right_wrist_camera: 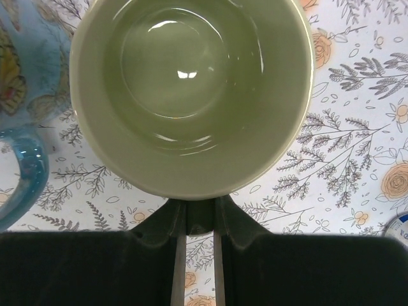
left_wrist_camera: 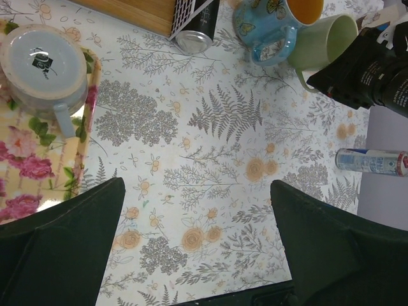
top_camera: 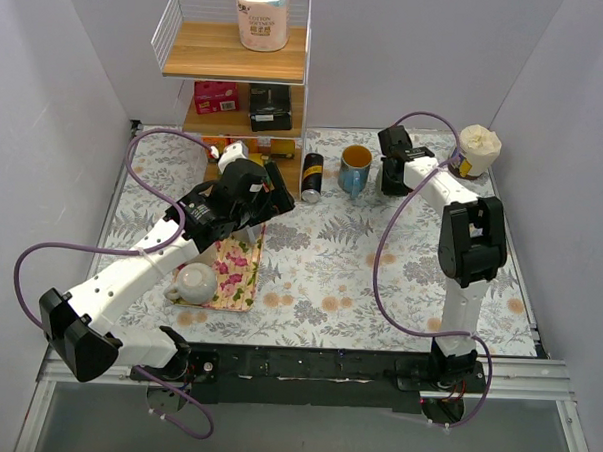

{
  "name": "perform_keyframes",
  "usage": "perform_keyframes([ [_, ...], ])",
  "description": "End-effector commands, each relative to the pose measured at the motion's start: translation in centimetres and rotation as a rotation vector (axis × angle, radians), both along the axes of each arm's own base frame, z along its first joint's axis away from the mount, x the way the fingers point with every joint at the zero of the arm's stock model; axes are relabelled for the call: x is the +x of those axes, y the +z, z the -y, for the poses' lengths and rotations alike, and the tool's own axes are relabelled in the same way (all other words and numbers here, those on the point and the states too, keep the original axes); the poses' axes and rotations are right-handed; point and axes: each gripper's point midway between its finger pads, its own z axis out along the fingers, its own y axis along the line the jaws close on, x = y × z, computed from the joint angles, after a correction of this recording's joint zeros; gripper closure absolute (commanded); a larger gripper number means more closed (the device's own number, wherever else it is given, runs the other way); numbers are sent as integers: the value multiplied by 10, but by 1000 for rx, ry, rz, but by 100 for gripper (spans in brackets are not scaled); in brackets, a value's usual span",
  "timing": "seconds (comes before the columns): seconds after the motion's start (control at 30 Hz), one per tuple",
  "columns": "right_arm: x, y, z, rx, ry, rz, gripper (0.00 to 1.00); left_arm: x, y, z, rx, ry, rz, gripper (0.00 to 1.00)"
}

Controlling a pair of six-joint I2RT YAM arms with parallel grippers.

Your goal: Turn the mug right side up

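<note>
Right gripper (right_wrist_camera: 197, 213): fingers nearly together, clamped on the green mug (right_wrist_camera: 191, 83) just under its rim, probably at the handle, which is hidden. The mug's mouth faces the wrist camera. From the left wrist it looks tilted, just beside the blue mug (left_wrist_camera: 268, 25) at the table's far side.

Step, as judged: mid-turn.

Next move: bring the base down flat, clear of the blue mug, then release.

Left gripper (left_wrist_camera: 197, 223): spread wide, empty.
</note>
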Motion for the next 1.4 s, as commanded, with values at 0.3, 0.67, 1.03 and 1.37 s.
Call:
perform_keyframes([
  [0.3, 17, 9, 3, -49, -25, -34, 93, -10, -1, -47, 93, 187, -82, 2],
  [0.67, 9, 26, 3, -37, -5, -22, 40, -15, -14, -71, 111, 286, -152, 2],
  [1.03, -16, 92, -1, 76, 18, 88, 28, -10, -47, -148, 120, 491, -291, 2],
  [1.37, -58, 113, -8, 195, 40, 124, 28, 0, -85, -245, -130, 852, -366, 2],
])
